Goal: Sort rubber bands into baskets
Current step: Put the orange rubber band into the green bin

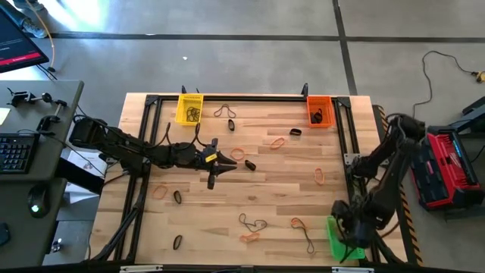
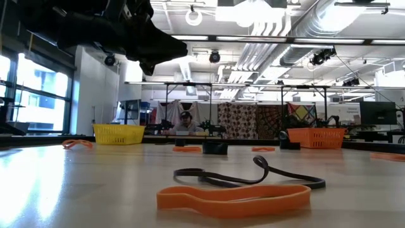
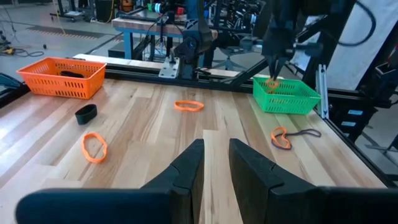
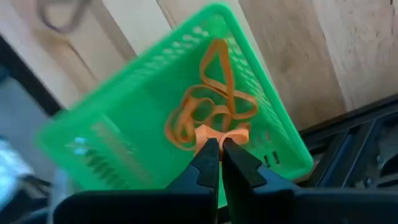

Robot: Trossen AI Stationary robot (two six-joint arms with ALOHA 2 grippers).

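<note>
- Pinched in the right gripper (image 4: 220, 144), an orange band (image 4: 219, 134) hangs over the green basket (image 4: 112, 143), where other orange bands (image 4: 208, 106) lie.
- Left gripper (image 3: 216, 163) hovers mid-table, fingers slightly parted, holding nothing.
- Rubber bands (image 1: 241, 154) scattered about look light and floppy; pinch one strand.
- Yellow basket (image 1: 189, 108) and orange basket (image 1: 320, 111) stand at the far edge of the wooden table (image 1: 280, 193); workshop behind.

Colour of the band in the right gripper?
Orange rubber band, pinched by the right gripper over the green basket; clearest in right wrist view.
</note>
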